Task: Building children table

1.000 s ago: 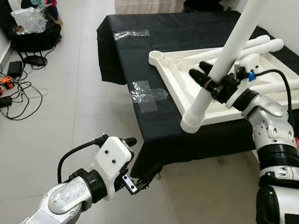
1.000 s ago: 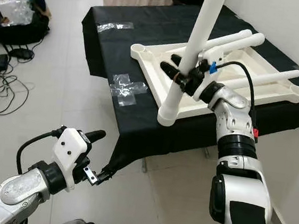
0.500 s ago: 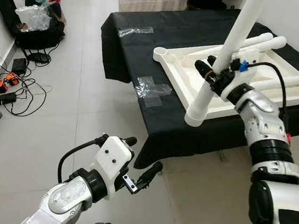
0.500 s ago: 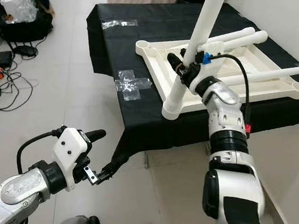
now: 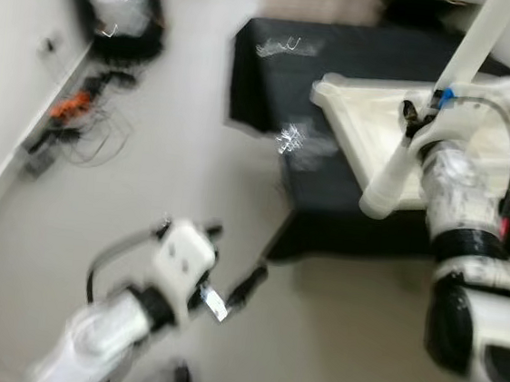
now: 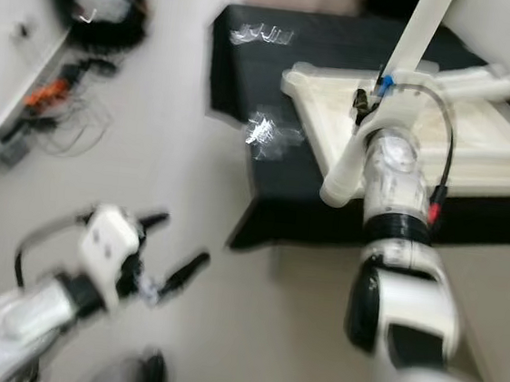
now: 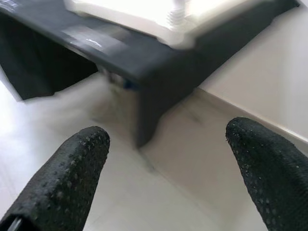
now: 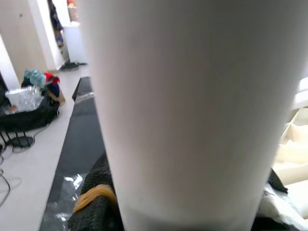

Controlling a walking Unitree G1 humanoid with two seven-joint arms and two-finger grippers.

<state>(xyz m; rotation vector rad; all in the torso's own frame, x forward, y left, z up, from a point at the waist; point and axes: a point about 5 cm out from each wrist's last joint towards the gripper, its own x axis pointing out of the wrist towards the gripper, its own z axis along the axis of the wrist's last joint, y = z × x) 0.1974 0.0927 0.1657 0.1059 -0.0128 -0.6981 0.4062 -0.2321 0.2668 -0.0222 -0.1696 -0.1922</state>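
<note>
A pale tiled floor (image 5: pixel 196 148) filled the blurred frame, with a black-draped table (image 5: pixel 328 190) at upper right. There the right gripper (image 5: pixel 414 126), forearm raised, clamped a white table leg (image 5: pixel 428 109) tilted over the upturned white tabletop (image 5: pixel 373 112). At lower left, the left gripper (image 7: pixel 163 159) hung low, fingers (image 7: pixel 62 178) spread.

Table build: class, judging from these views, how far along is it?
Done: the white top lies upside down on the black cloth. In hand: the right tool grips one leg, tilted over the top's edge. Left: that leg isn't seated; other legs lie loose. Left tool is open over the floor.
</note>
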